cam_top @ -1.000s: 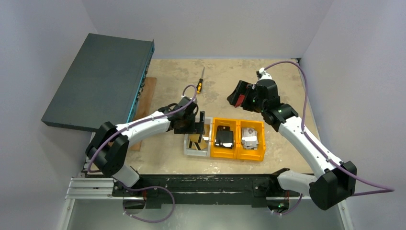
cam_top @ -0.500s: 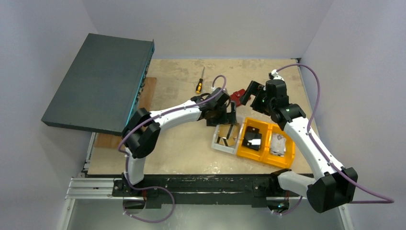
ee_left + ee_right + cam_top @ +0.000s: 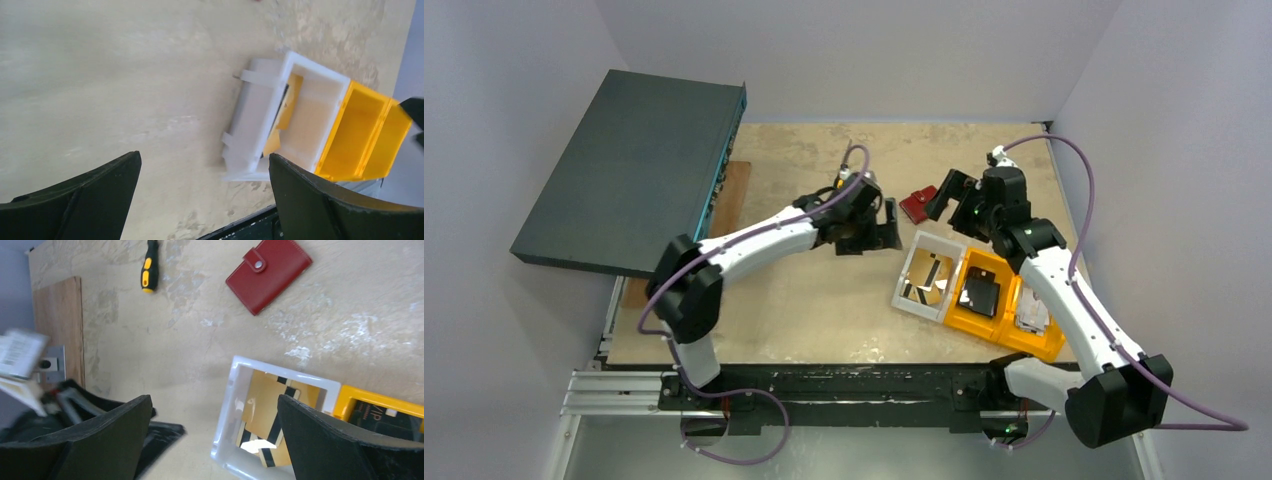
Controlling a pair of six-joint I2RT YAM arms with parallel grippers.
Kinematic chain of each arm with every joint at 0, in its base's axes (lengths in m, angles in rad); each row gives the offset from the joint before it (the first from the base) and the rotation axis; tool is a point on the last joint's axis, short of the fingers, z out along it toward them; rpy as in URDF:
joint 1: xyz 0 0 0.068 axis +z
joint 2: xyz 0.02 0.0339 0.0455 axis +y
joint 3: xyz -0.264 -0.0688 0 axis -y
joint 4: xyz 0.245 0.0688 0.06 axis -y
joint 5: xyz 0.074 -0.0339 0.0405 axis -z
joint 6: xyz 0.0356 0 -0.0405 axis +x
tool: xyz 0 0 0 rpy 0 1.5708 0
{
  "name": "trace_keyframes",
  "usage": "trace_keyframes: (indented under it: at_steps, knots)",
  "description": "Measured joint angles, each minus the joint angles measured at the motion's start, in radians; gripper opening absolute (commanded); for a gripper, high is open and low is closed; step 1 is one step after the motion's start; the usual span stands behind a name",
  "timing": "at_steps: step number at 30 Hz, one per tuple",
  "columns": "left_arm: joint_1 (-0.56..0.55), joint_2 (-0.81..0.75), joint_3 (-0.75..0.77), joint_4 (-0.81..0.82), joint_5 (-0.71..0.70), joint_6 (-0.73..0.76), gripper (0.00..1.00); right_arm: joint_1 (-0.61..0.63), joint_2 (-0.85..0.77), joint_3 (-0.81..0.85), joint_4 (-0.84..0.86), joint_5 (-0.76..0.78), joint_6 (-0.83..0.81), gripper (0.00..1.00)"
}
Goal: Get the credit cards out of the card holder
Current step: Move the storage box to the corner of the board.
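The card holder (image 3: 918, 206) (image 3: 268, 274), dark red and closed with its snap tab fastened, lies flat on the table at back centre. My right gripper (image 3: 946, 195) (image 3: 214, 399) hovers open just to its right, holding nothing. To the holder's left, my left gripper (image 3: 876, 228) (image 3: 205, 156) also stands open and empty over bare table. Tan-gold credit cards (image 3: 270, 407) (image 3: 290, 100) with dark stripes lie in the white bin (image 3: 911, 268) (image 3: 226, 405) (image 3: 252, 120).
Two joined orange bins (image 3: 1007, 268) (image 3: 360, 135) adjoin the white bin; one holds a dark item (image 3: 980, 293), the other a silvery one (image 3: 1030, 315). A yellow-handled screwdriver (image 3: 149, 265) lies behind the left arm. A dark flat box (image 3: 634, 170) and a wooden board (image 3: 732, 195) sit at the left.
The row of bins has slid right and turned. My left arm swung from the white bin up toward the back centre. The right gripper shifted right, uncovering the card holder.
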Motion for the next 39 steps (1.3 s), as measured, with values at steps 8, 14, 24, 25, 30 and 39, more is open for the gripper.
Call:
trace_keyframes:
  at_steps: [8, 14, 24, 25, 30, 39]
  knots:
    - [0.108, -0.351, -0.122, -0.124, -0.144, 0.059, 1.00, 0.240, 0.138, -0.031, 0.108, -0.073, 0.076, 0.99]
    - [0.129, -0.466, -0.136, -0.195, -0.172, 0.096, 1.00, 0.376, 0.245, -0.050, 0.168, -0.082, 0.128, 0.99]
    - [0.148, -0.497, -0.138, -0.248, -0.169, 0.142, 1.00, 0.391, 0.309, -0.090, 0.151, -0.061, 0.138, 0.99]
    - [0.149, -0.497, -0.138, -0.249, -0.167, 0.142, 1.00, 0.386, 0.314, -0.089, 0.157, -0.060, 0.137, 0.99]
    - [0.153, -0.497, -0.138, -0.251, -0.156, 0.152, 1.00, 0.285, 0.324, -0.089, 0.185, -0.060, 0.124, 0.99]
    - [0.153, -0.488, -0.138, -0.251, -0.134, 0.164, 1.00, 0.037, 0.362, -0.089, 0.229, -0.037, 0.077, 0.99]
